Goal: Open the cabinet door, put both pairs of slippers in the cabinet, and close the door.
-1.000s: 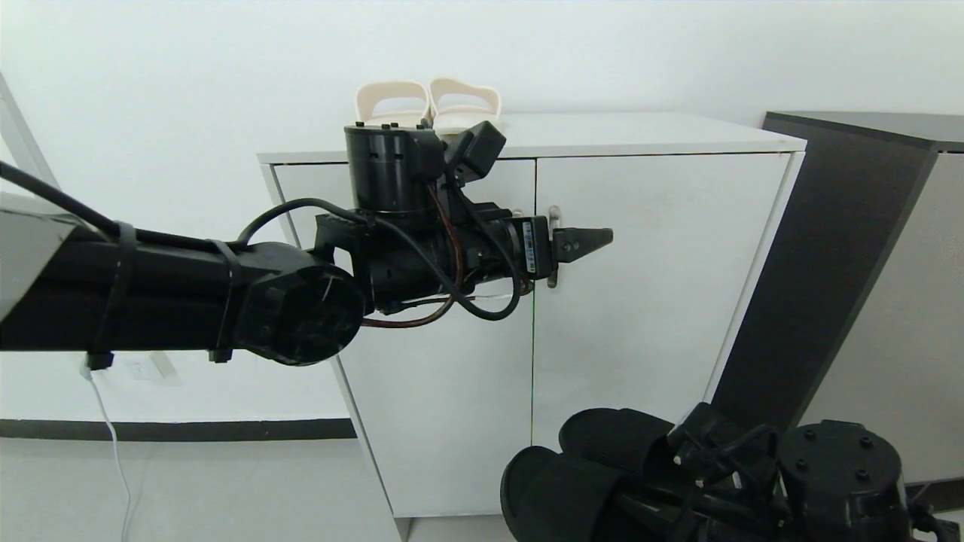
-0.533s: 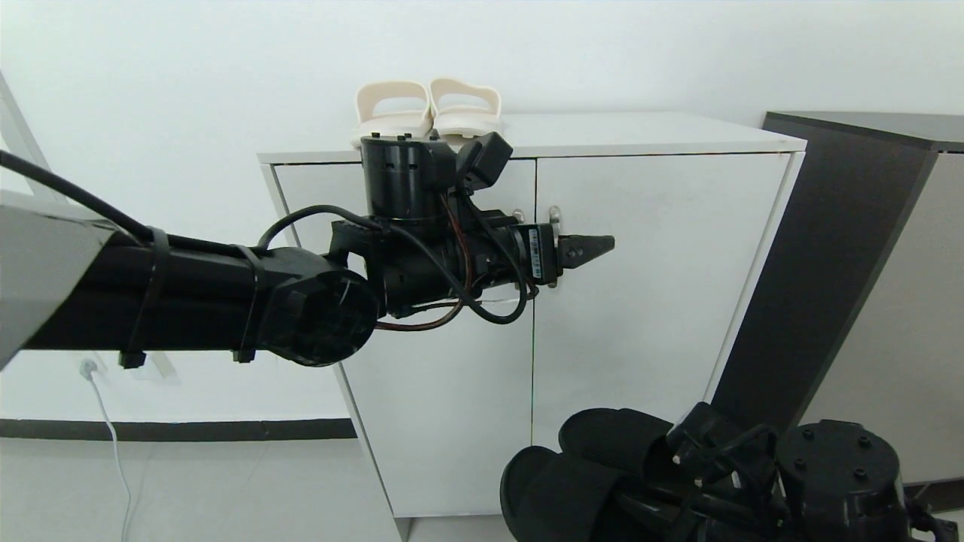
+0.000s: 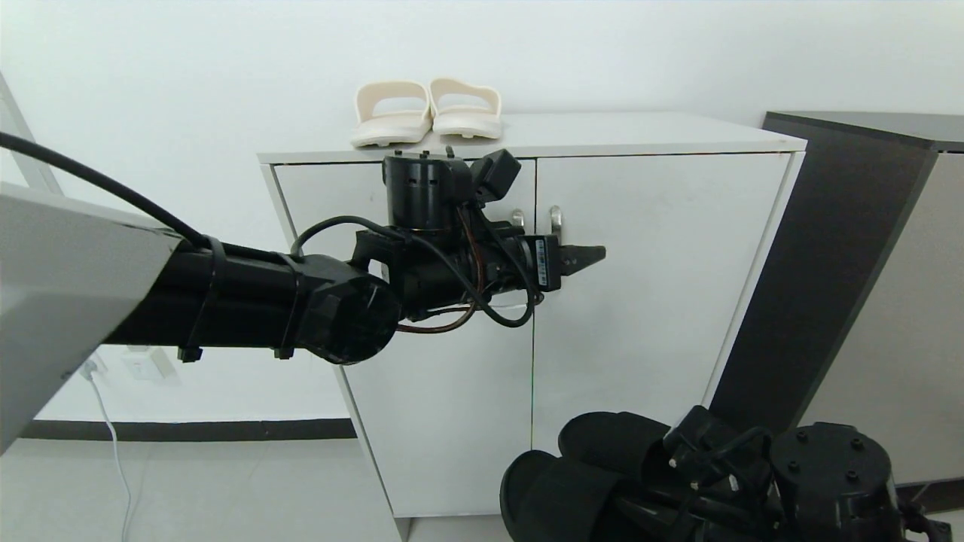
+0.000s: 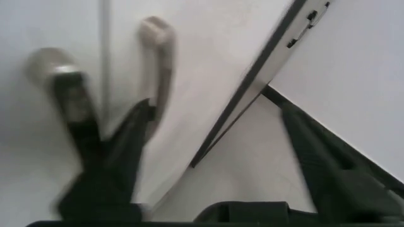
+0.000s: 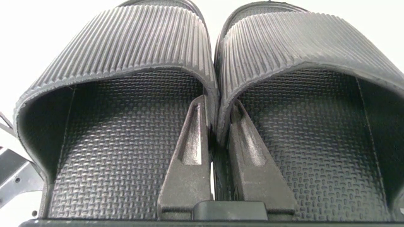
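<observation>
Sinking a little over the last second, the left claw (image 3: 584,258) has dropped clear of the cream slippers (image 3: 427,113), which sit in full sight near the back left corner of the cabinet (image 3: 648,135) top. It now hangs in front of the right door (image 3: 648,301), just below the top of that door's handle (image 3: 555,220). Its fingers look apart in the blurred left wrist view, one beside the handle, not yet closed on it. Both doors are shut, so the opening step is only being lined up. Low at the cabinet's foot, the right claw (image 5: 216,107) is clamped on the touching inner walls of the black slippers (image 3: 580,474).
</observation>
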Motion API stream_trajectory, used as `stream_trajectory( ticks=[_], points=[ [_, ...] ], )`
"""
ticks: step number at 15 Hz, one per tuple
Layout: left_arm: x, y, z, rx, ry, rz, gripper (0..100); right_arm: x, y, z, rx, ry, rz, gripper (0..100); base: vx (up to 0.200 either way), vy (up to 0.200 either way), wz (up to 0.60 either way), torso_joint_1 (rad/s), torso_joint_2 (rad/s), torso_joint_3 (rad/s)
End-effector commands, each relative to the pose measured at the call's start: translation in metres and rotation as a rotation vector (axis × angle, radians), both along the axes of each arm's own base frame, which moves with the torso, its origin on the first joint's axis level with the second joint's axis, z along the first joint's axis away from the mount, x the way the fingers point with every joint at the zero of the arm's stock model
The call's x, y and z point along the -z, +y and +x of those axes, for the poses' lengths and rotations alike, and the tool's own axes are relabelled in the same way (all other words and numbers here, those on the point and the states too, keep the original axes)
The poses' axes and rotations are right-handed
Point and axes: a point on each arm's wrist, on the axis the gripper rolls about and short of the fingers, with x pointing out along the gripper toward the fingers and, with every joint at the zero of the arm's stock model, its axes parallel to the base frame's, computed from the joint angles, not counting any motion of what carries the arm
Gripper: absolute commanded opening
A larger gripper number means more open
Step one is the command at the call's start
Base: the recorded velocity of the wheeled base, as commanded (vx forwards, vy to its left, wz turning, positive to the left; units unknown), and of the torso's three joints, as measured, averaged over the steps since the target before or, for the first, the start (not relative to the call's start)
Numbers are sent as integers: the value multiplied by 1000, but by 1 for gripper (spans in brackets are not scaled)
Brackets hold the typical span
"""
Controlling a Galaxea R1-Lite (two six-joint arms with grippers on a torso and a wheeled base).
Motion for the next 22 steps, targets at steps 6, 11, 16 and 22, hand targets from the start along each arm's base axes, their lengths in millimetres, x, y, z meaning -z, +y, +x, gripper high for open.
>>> stream_trajectory(
  ticks=[6,11,16,22],
  points=[
    [-6,16,-27,8,39,-31,0,7,-10,-13,-134,21,64,0,0,0,0,0,0,0],
    [-4,31,-72,58,51,-22,0,10,-13,-16,-173,24,50,0,0,0,0,0,0,0],
    [-2,58,-70,-9,62,-23,0,10,-12,-17,-178,25,48,0,0,0,0,0,0,0],
    [4,49,-40,-38,52,-43,0,13,-14,-22,-200,27,26,0,0,0,0,0,0,0]
  ],
)
